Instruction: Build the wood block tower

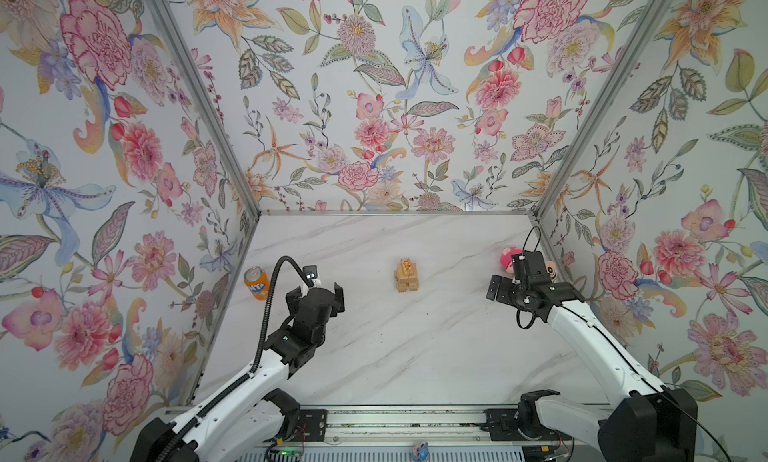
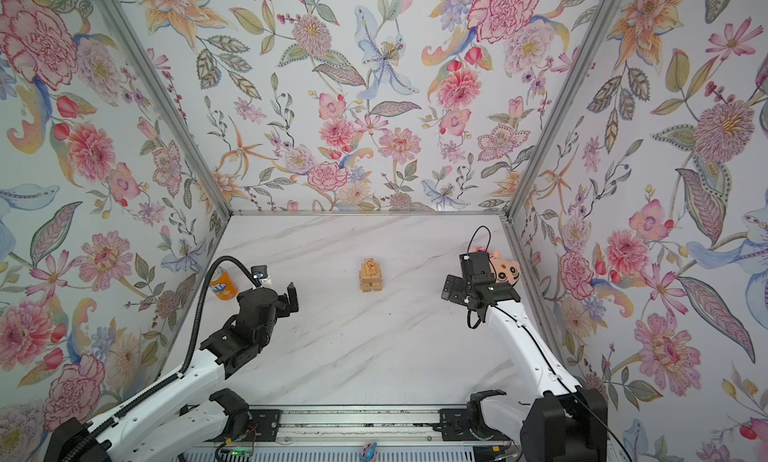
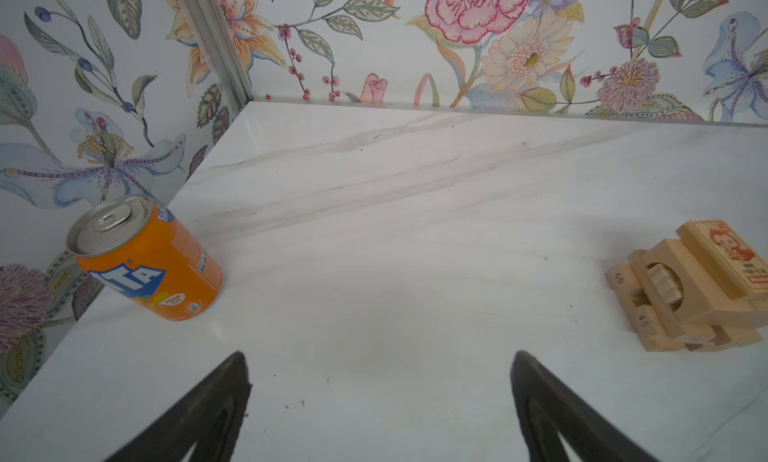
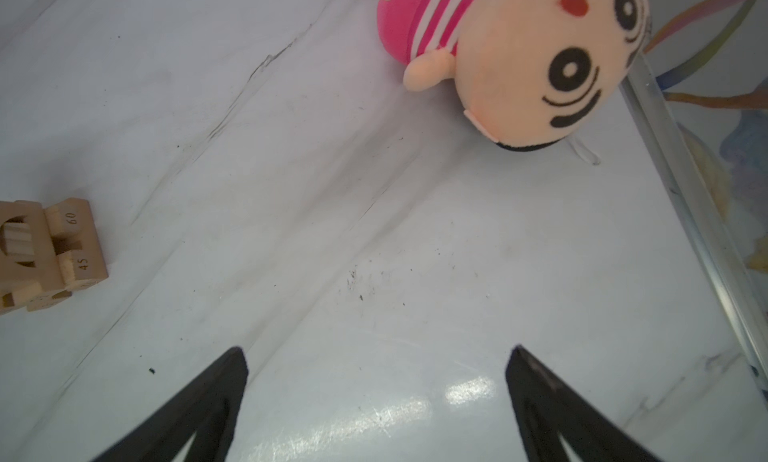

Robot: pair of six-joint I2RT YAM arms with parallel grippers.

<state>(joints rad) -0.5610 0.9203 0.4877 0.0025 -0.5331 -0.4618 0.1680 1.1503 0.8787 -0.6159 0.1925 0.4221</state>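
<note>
Soda can (image 1: 257,283) far left against the side wall, upright. In a top view the left arm's cable crosses its edge, and in the left wrist view the label wraps out of sight, so only part of the lettering reads. Left claw (image 3: 378,354) is spread wide with nothing between the fingers, just bare table (image 3: 374,252). Only its two black tips show there; the rest is cut off by the frame edge. Tower (image 1: 407,276) sits mid-table, well apart from both claws, nothing touching it. From above it's too small to count layers. The top block (image 3: 727,256) carries an orange cartoon print. The left wrist view cuts the tower at the frame edge. It shows a block with a round cutout, a ridged piece inside it, and lower block ends stamped 60 and 45. The right wrist view catches only one corner, same stamps. Total block count: can't tell. Right claw (image 4: 376,350) also spread wide and empty over bare table; tips only in its wrist view, and from above the wrist camera blocks part of the fingers. Plush doll (image 4: 519,57) far right by the wall, lying on its side, hat cut off at the frame. In both top views the right arm covers its middle.
</note>
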